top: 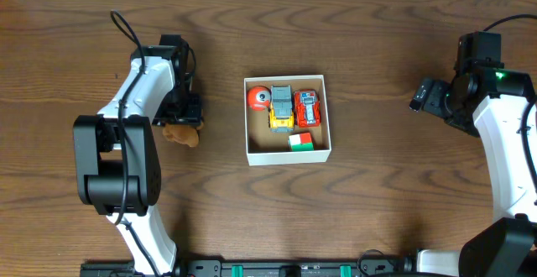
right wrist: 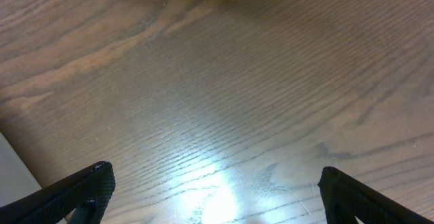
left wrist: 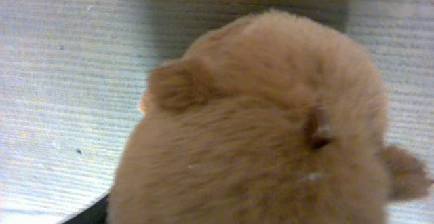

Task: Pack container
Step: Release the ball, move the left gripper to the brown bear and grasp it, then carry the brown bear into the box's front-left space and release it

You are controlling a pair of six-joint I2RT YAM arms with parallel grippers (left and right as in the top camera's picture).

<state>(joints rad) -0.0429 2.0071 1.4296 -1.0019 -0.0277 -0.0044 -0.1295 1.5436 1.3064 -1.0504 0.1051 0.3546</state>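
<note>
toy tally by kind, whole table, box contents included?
Toy vehicles: 2 (yellow truck, red car)
Ball: 1
Block: 1
Plush toy: 1
Total: 5

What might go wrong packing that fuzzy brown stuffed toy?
The fuzzy brown stuffed toy is soft, so the left gripper may pinch only fur and drop it. The shallow white cardboard box holds a red ball, a yellow car, a red car and a red-green block; the toy may perch on top and tumble out.
</note>
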